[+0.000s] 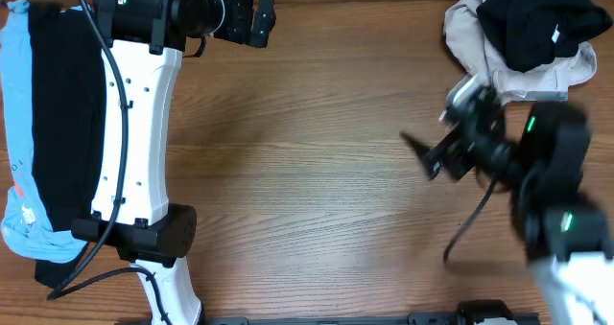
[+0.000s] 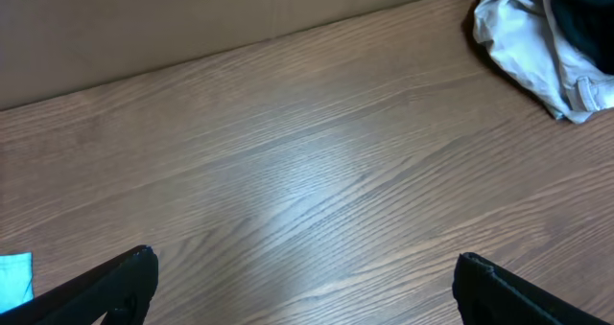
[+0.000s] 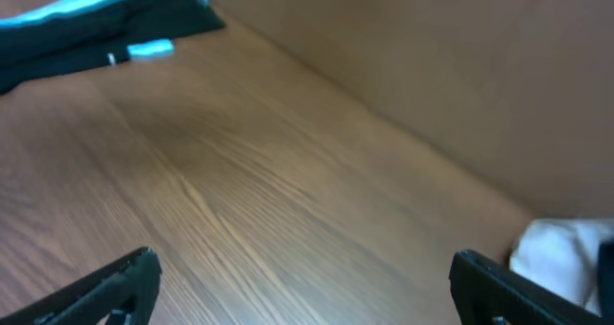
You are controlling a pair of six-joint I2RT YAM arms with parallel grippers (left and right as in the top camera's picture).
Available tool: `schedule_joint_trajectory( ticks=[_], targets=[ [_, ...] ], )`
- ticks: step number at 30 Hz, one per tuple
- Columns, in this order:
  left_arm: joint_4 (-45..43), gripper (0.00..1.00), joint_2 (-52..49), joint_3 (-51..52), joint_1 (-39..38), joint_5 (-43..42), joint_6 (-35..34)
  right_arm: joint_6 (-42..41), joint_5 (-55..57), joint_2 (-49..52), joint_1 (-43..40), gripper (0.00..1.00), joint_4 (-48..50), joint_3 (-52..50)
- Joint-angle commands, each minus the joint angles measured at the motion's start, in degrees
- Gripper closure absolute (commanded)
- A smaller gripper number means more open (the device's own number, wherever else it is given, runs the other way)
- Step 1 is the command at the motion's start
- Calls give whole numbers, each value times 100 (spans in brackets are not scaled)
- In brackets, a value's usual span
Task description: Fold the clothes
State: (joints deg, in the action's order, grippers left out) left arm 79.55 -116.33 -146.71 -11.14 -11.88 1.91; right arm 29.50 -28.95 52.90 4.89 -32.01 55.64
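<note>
Fetching the next piece looks to be the step in hand: both claws are released, jaws spread wide and grasping nothing, the left claw (image 1: 261,20) hanging near the far edge of the desk (image 1: 307,172) and the right claw (image 1: 427,157) over bare wood toward the right edge. A crumpled black garment (image 1: 532,23) lies on top of a beige garment (image 1: 470,33) in the far right corner, both unfolded; along the left edge a light blue garment (image 1: 13,85) and a second black garment (image 1: 62,124) lie flat, side by side and touching, apparently done. To do it well, I would have the right claw, the nearer one, pinch only the top black cloth at an outer hem so the beige below is not dragged along, then draw it to the open middle of the desk and spread it flat before any fold. Small orange and white marks show on the blue cloth, too small to read; no brand or writing is legible anywhere
</note>
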Motion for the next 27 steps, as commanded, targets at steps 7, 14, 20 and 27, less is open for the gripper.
schedule_joint_trajectory(
  ticks=[7, 14, 20, 27],
  targets=[
    [-9, 0, -59, 24, -13, 7, 111, -1460, 905, -2260, 245, 0, 2061, -2780],
    [-9, 0, -59, 26, -13, 4, 111, -1504, 990, -3738, 245, 0, 2894, -4553],
    [-9, 0, -59, 24, -13, 4, 111, -2079, 1154, -4465, 245, 0, 3167, -5333],
    [-9, 0, -59, 24, -13, 4, 111, -2094, 1547, -4881, 245, 0, 2900, -5519]
  ],
)
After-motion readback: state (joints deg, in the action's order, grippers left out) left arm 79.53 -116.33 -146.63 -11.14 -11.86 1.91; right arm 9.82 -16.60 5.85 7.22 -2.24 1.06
